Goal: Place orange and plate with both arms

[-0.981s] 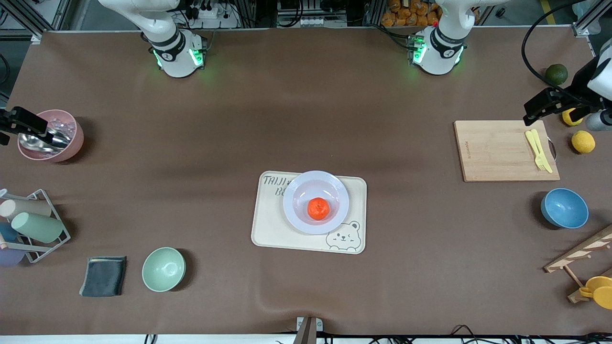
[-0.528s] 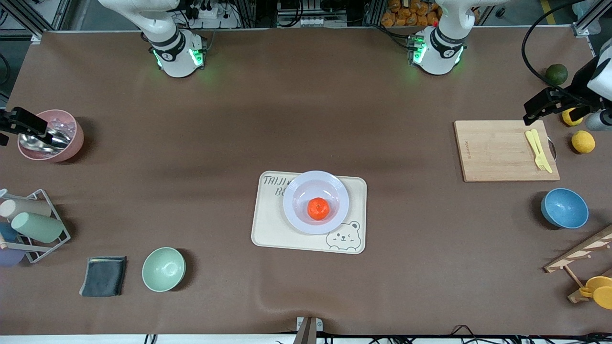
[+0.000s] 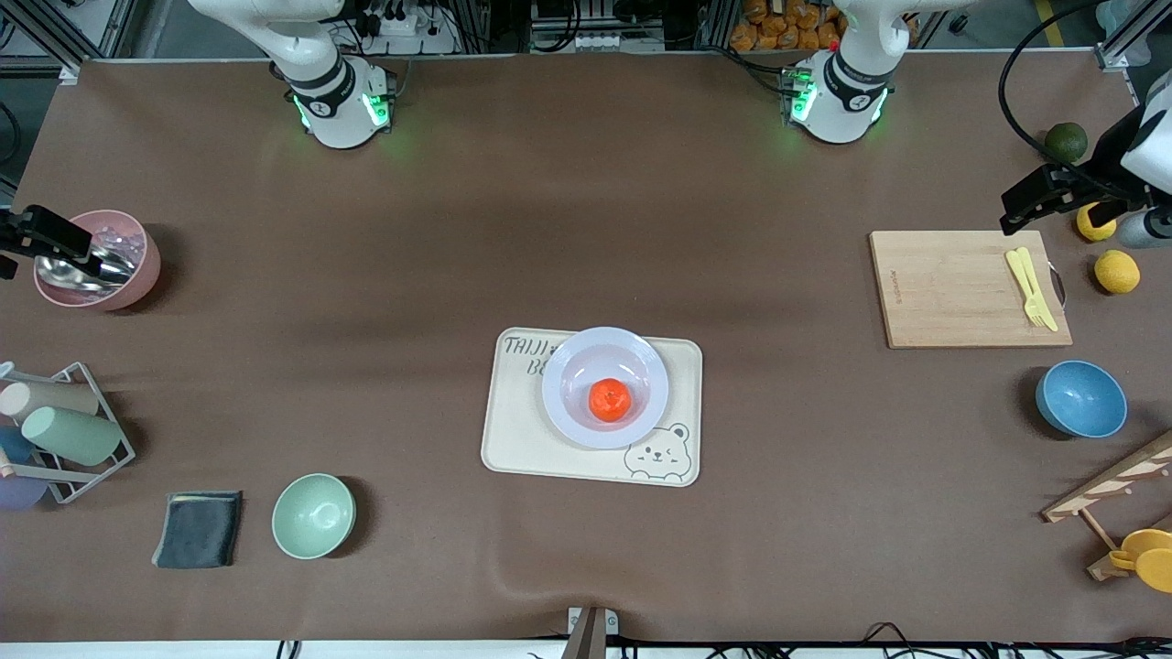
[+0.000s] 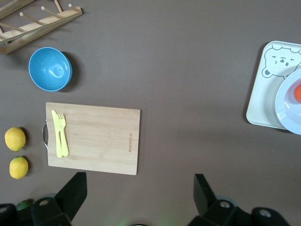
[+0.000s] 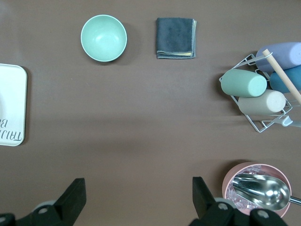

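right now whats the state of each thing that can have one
orange: resting in the plate's sunken centre
plate: upright on the cream tray
left gripper: open, high over the table near the cutting board
right gripper: open, high over the table near the pink cup
green bowl: upright, empty
blue bowl: upright, empty

Orange [image 3: 609, 400] is set in the plate [image 3: 560, 395], plate on tray [image 3: 513, 439] at frame centre. Cutting board [image 3: 952, 288] with fork [image 3: 1032, 288] is seen at right; one bowl [image 3: 1080, 399] below it, another bowl [image 3: 313, 515] at lower left.
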Robot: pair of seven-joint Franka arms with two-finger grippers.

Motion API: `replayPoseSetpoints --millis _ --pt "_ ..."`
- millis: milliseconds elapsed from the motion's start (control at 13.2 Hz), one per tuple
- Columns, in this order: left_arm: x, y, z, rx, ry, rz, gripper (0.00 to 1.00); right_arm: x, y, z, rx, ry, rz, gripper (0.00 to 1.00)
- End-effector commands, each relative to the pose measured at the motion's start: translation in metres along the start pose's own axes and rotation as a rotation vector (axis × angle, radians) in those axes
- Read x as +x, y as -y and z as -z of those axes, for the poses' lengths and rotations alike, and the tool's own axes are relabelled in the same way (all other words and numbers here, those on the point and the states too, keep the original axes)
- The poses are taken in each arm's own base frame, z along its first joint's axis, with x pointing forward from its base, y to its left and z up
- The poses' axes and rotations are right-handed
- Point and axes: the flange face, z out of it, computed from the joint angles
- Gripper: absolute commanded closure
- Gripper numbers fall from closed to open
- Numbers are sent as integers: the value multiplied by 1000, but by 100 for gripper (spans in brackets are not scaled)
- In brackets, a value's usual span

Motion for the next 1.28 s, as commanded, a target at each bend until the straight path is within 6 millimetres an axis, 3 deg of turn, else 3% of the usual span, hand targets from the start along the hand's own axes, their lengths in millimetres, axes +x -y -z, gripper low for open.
replayPoseSetpoints --millis 0,453,1208 --pt "-7 4 8 -8 1 -25 0 -2 7 2 -16 -5 -5 0" --pt "-6 3 8 -9 0 -30 0 0 16 5 -15 -10 10 0" --pt "-6 4 7 -13 3 -27 0 0 12 4 -21 -8 4 0"
